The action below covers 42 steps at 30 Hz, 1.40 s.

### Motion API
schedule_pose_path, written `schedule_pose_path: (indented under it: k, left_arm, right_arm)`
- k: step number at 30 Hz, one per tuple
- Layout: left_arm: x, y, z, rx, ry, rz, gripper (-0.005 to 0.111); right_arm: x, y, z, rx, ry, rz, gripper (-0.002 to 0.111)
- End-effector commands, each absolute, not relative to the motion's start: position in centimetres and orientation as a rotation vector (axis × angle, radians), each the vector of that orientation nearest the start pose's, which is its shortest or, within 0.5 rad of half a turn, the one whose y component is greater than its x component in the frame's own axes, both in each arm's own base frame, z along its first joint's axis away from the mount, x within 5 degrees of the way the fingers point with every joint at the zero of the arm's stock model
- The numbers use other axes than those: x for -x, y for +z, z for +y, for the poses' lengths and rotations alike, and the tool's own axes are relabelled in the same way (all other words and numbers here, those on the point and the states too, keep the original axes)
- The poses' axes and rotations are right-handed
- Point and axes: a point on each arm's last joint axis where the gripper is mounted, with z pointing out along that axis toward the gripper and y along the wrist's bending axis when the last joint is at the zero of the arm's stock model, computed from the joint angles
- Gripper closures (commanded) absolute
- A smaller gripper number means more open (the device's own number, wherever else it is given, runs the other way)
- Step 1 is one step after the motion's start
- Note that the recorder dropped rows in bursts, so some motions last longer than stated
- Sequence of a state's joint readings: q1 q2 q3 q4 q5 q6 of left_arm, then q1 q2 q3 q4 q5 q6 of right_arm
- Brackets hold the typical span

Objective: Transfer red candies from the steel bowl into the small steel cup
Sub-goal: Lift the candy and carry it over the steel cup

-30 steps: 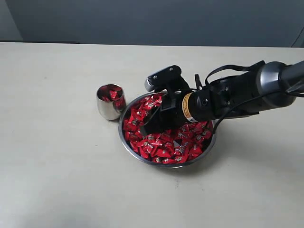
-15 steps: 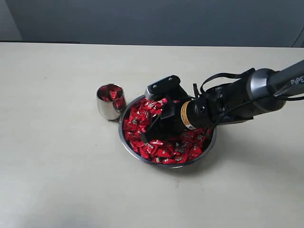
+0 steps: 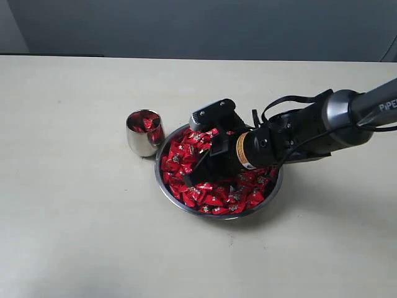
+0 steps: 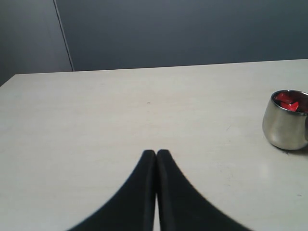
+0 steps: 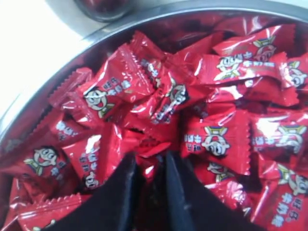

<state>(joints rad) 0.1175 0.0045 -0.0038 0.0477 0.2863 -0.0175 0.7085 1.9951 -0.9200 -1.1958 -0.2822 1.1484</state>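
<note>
- Left gripper [image 4: 156, 154]: seen only in the left wrist view. Fingers are pressed flat together, nothing between them, over bare table [image 4: 96, 110].
- Cup [image 3: 144, 132]: left of frame centre in the exterior view, upright on the table. It stands just beside the bowl's upper-left rim; can't tell if they touch. A few red wrappers show inside at the mouth. The left wrist view also shows it, with red visible at the top.
- Bowl [image 3: 211, 215]: centre of frame, slightly below the middle, on the table.
- Candies [image 3: 214, 197]: piled across the bowl's floor, filling most of it. Red wrappers with a cartoon face, per the right wrist view.
- Right gripper [image 3: 188, 180]: tips down in the pile in the bowl's left half. In the right wrist view the fingers are drawn close, pinching a crumpled red wrapper between them, one of the candies.
- Right arm [image 3: 298, 133]: enters from the right edge and reaches left, low over the bowl.
</note>
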Motion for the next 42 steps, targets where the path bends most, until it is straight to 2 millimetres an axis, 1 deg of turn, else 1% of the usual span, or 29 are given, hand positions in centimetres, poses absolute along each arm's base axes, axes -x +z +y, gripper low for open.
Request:
schedule_pose_path:
  k: [1, 4, 5, 10, 13, 16, 19, 21, 23, 26, 28, 33, 36, 40, 42]
  left_arm:
    - [-5.4, 18.7, 0.8, 0.092, 0.114, 1.767, 0.106]
    - [-5.4, 18.7, 0.8, 0.092, 0.114, 1.767, 0.106]
    - [-5.4, 18.7, 0.8, 0.092, 0.114, 1.767, 0.106]
    - [-5.4, 18.7, 0.8, 0.092, 0.114, 1.767, 0.106]
    - [-5.4, 18.7, 0.8, 0.092, 0.114, 1.767, 0.106]
    - [-5.4, 18.7, 0.8, 0.092, 0.114, 1.767, 0.106]
    - [-5.4, 18.7, 0.8, 0.092, 0.114, 1.767, 0.106]
    - [-5.4, 18.7, 0.8, 0.092, 0.114, 1.767, 0.106]
    - [-5.4, 18.7, 0.8, 0.092, 0.114, 1.767, 0.106]
    - [-5.4, 18.7, 0.8, 0.092, 0.114, 1.767, 0.106]
    - [-5.4, 18.7, 0.8, 0.092, 0.114, 1.767, 0.106]
    - [-5.4, 18.7, 0.8, 0.092, 0.114, 1.767, 0.106]
    - [-5.4, 18.7, 0.8, 0.092, 0.114, 1.767, 0.106]
    - [-5.4, 18.7, 0.8, 0.092, 0.114, 1.767, 0.106]
    - [-5.4, 18.7, 0.8, 0.092, 0.114, 1.767, 0.106]
  right_arm:
    - [-26.3, 11.5, 25.3, 1.009, 0.577, 2.259, 0.109]
    - [-26.5, 12.6, 25.0, 0.988, 0.530, 2.243, 0.109]
    - [-26.6, 13.4, 24.9, 0.977, 0.515, 2.229, 0.109]
    - [-26.4, 16.4, 24.7, 0.951, 0.532, 2.147, 0.109]
    - [-26.4, 17.6, 24.7, 0.946, 0.542, 2.112, 0.109]
    - [-26.8, 18.3, 25.1, 0.961, 0.536, 2.072, 0.109]
    - [-27.5, 19.3, 25.7, 0.938, 0.552, 2.039, 0.109]
    - [-27.9, 19.9, 26.3, 0.939, 0.586, 2.007, 0.109]
    - [-28.1, 20.4, 27.4, 0.993, 0.657, 1.935, 0.109]
    - [-28.6, 20.6, 28.6, 1.020, 0.735, 1.878, 0.109]
    - [-29.4, 20.5, 29.2, 1.016, 0.733, 1.870, 0.109]
    - [-31.1, 18.5, 30.6, 1.018, 0.719, 1.895, 0.109]
    - [-31.5, 17.5, 31.5, 1.039, 0.778, 1.881, 0.109]
    - [-31.7, 16.9, 32.4, 1.041, 0.871, 1.866, 0.109]
    - [-31.8, 16.6, 32.7, 1.055, 0.886, 1.877, 0.109]
